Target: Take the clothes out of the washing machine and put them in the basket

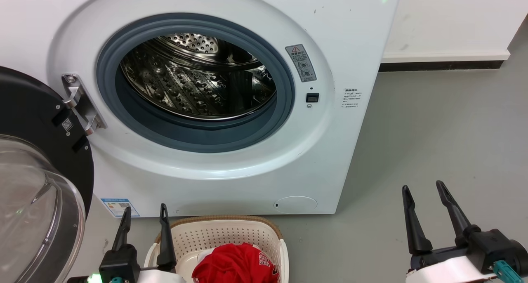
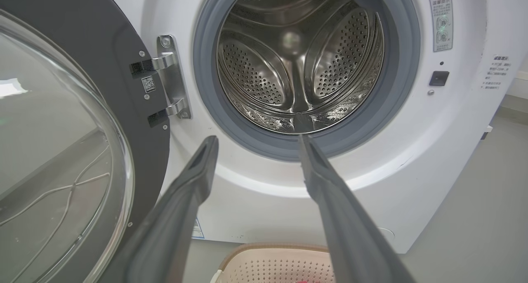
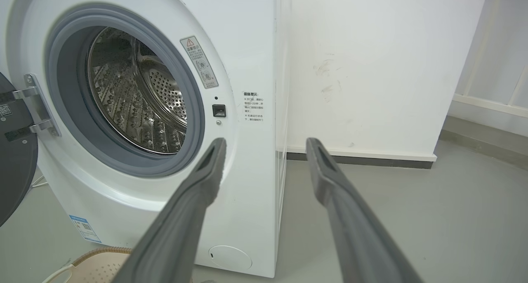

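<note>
The washing machine drum (image 1: 198, 85) looks empty, and a red sports garment (image 1: 235, 264) lies in the basket (image 1: 222, 235) at six o'clock. The left gripper (image 1: 145, 208) and right gripper (image 1: 423, 186), jaws apart and holding nothing, should only check the drum floor.

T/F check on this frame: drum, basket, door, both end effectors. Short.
1. No clothes show in the washing machine drum. True.
2. Red clothes lie in the basket. True.
3. The machine is closed up. False: its door hangs open on its hinge.
4. The left arm grips a garment. False: the left end effector is open and empty, beside the basket.
5. The right end effector is open, over grey floor. True.
</note>
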### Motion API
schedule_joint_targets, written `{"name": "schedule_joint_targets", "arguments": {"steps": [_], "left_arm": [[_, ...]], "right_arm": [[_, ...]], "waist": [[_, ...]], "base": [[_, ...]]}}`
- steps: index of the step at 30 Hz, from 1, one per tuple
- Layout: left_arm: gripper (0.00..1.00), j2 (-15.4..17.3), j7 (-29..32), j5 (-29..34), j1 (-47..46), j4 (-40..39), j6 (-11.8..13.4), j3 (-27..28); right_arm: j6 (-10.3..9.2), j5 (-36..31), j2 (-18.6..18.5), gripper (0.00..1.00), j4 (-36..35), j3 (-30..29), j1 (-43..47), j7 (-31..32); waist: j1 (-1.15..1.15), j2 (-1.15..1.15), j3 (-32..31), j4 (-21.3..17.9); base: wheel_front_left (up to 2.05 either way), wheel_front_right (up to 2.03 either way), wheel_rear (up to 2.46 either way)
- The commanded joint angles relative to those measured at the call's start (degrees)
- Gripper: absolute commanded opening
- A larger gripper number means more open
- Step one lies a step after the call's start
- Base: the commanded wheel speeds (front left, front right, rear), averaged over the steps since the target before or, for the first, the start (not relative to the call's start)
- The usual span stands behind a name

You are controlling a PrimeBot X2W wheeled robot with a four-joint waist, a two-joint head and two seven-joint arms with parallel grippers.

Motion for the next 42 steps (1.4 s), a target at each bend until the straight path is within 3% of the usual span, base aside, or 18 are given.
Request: {"name": "schedule_joint_targets", "arguments": {"steps": [1,3,4,9,42], "left_arm": [[1.00,-0.14,-0.15,0.45,0.44,0.33,-0.11,0.22],[1.00,-0.17,-0.15,0.53,0.33,0.53,-0.08,0.39],[0.00,-0.11,0.01,0.41,0.01,0.48,-0.01,0.34],[0.00,-0.20,0.34,0.23,0.44,2.66,-0.02,0.27],[0.00,-0.24,8.78,-34.88,-4.63,5.54,-5.51,3.54]], "right_arm": [[-0.04,0.20,0.01,1.00,0.10,0.09,0.76,-0.13],[-0.04,0.23,0.01,1.00,0.09,0.06,0.68,-0.13],[0.00,0.18,0.00,0.00,0.02,0.03,0.02,0.00],[0.00,0.48,0.02,0.00,1.88,0.05,0.58,0.24],[-0.01,37.52,-1.75,0.00,6.00,-0.58,-3.86,6.80]], "waist": [[0.00,0.00,-0.01,-0.10],[0.00,0.00,0.03,-0.18],[0.00,0.00,0.03,-0.18],[0.00,0.00,0.03,-0.19],[0.00,0.00,-0.03,0.39]], "base": [[0.00,0.00,0.00],[0.00,0.00,0.00],[0.00,0.00,0.00],[0.00,0.00,0.00],[0.00,0.00,0.00]]}}
